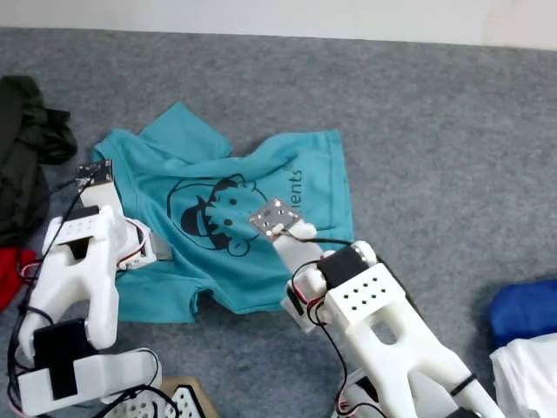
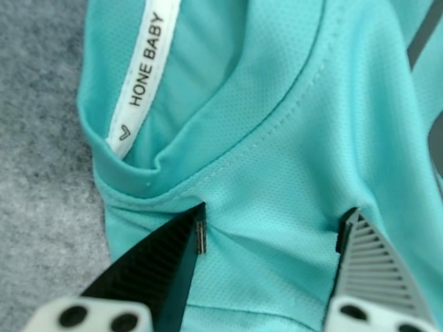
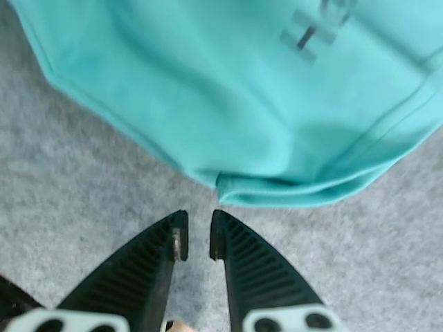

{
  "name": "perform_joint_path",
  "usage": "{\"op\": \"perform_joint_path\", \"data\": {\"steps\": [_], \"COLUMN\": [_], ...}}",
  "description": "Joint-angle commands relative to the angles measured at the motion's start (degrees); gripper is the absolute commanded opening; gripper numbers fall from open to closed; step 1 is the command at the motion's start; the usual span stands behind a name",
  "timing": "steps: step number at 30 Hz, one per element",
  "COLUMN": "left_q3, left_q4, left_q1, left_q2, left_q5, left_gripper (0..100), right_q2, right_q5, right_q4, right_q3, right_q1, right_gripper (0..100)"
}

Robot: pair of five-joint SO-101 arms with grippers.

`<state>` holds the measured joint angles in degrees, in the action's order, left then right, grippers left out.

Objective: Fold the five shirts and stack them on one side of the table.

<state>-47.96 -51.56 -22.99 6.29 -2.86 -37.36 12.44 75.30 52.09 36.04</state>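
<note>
Shirt (image 1: 226,226), teal, lies spread print-up and a bit rumpled at the middle of the grey table (image 1: 418,131), not yet folded. At its 8 o'clock edge the left gripper (image 2: 273,228) sits with jaws spread astride the fabric just beside the collar (image 2: 208,166), tips down on the cloth but pinching nothing. The right gripper (image 3: 199,232), jaws almost pressed together and empty, hovers over bare table just off the hem (image 3: 277,190). The first fold looks only set up (grasps come first): the left should close on the collar cloth, and the right must open and catch the hem. Dark clothes (image 1: 22,131) wait at 9 o'clock, a blue shirt (image 1: 522,309) and a white shirt (image 1: 526,374) at 4.
</note>
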Motion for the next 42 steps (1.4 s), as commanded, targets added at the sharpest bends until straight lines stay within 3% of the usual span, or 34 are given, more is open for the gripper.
{"op": "perform_joint_path", "data": {"steps": [1, 7, 11, 17, 25, 38, 42], "left_q3": [1.71, 1.54, 1.36, 1.45, 1.63, 1.63, 1.71], "left_q4": [0.53, 0.53, 0.53, 0.79, 0.79, 0.79, 0.79], "left_q1": [1.19, 1.27, 1.19, 1.19, 1.19, 1.27, 1.27], "left_q2": [-0.48, -0.48, -0.48, -0.57, -0.57, -0.57, -0.57], "left_q5": [0.35, 0.35, 0.35, 0.35, 0.35, 0.35, 0.35], "left_gripper": [30, 30, 30, 30, 30, 30, 30], "right_q2": [-1.63, -0.92, -0.92, -0.92, -0.92, -0.84, -0.84], "right_q5": [1.93, 3.69, 0.79, -1.93, -1.85, -1.93, -1.76], "right_q4": [1.27, -0.57, -4.35, -5.76, -10.95, -14.99, -18.59], "right_q3": [-0.31, 0.22, 0.22, 2.15, 8.13, 11.30, 13.85], "right_q1": [-2.86, -3.91, -3.47, 2.33, -2.24, -2.59, -6.20], "right_gripper": [7.7, 13.5, 14.9, 14.9, 14.9, 14.9, 14.9]}}
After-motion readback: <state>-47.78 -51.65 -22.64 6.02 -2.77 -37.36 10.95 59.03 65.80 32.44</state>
